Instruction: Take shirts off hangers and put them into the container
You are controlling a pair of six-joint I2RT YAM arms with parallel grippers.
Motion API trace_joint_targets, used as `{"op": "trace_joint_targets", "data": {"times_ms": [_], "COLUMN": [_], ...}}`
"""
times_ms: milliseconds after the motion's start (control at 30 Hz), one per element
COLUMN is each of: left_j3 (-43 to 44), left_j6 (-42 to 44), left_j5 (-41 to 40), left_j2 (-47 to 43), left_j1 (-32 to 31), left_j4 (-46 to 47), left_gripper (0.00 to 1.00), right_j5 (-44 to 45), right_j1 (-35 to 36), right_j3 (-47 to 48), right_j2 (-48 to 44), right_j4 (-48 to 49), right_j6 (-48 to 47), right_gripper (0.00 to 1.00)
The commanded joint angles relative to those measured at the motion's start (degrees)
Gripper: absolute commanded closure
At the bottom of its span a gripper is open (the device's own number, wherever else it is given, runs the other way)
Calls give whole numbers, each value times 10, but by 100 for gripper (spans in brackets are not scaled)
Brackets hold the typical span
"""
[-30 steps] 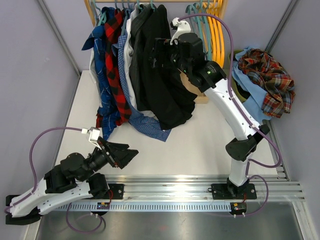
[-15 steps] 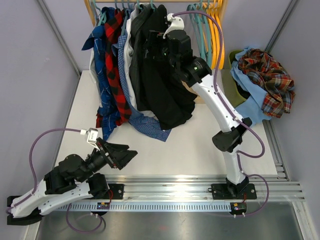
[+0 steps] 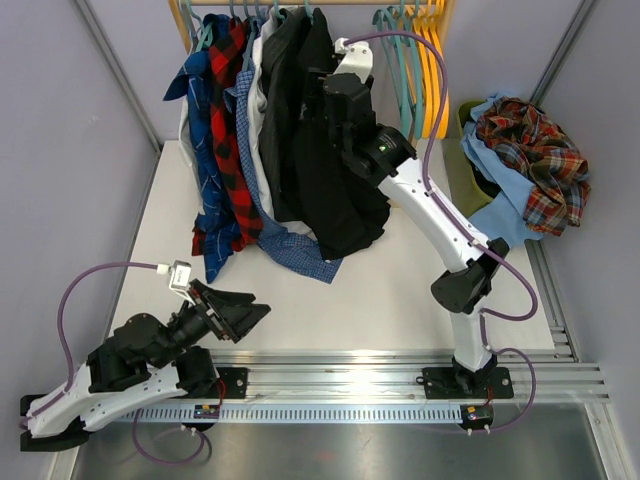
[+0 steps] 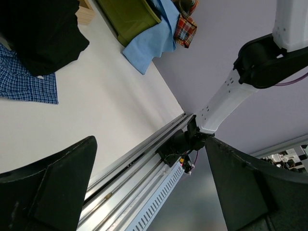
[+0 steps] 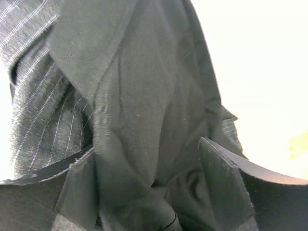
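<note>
Several shirts hang on teal hangers point(image 3: 205, 35) along the rail: blue plaid point(image 3: 200, 130), red-black plaid point(image 3: 232, 100), white point(image 3: 258, 100), blue check point(image 3: 290, 245) and a black shirt point(image 3: 325, 200). My right gripper point(image 3: 315, 105) is pushed into the black shirt high up. In the right wrist view its fingers stand apart with a fold of black cloth point(image 5: 144, 96) bunched between them point(image 5: 147, 149); a dark pinstriped shirt point(image 5: 29, 110) lies to the left. The olive container point(image 3: 466, 170) at the right holds a brown-red plaid shirt point(image 3: 530, 160). My left gripper point(image 3: 258, 312) is open and empty, low near the front rail.
Empty teal hangers point(image 3: 395, 50) and orange-yellow hangers point(image 3: 432, 70) hang right of the shirts. A light blue cloth point(image 3: 505, 215) spills over the container's side. The left wrist view shows the container point(image 4: 130, 12), the front rail point(image 4: 144, 163) and the left gripper point(image 4: 149, 140).
My right gripper has moved slightly toward the rail in the black shirt, and its fingers have drawn slightly closer around the cloth. The left arm has barely moved, still open.
</note>
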Motion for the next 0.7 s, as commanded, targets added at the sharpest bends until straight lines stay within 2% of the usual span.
{"op": "trace_joint_targets", "data": {"times_ms": [0,233,400,467,567,633,667], "left_j3": [-7,-2,4,12,20,22,24], "left_j6": [-3,-3,-1,-1,-1,-1,-1], "left_j5": [12,12,5,2,-3,-6,-8], "left_j2": [-1,2,-4,-4,-26,-34,-38], "left_j1": [-1,-1,-1,-1,-1,-1,-1], "left_j4": [30,26,11,4,-11,-18,-23], "left_gripper": [1,1,1,1,1,1,1], "right_j5": [71,59,11,-17,-50,-72,-78], "right_j1": [4,5,5,4,-2,-7,-13], "right_j3": [11,62,143,144,141,144,149], "right_j2": [-45,-30,8,7,4,4,7], "right_j4": [29,-45,-139,-164,-192,-215,-223], "right_j6": [-52,-112,-121,-128,-132,-132,-133], "right_gripper": [24,42,47,51,51,44,43]}}
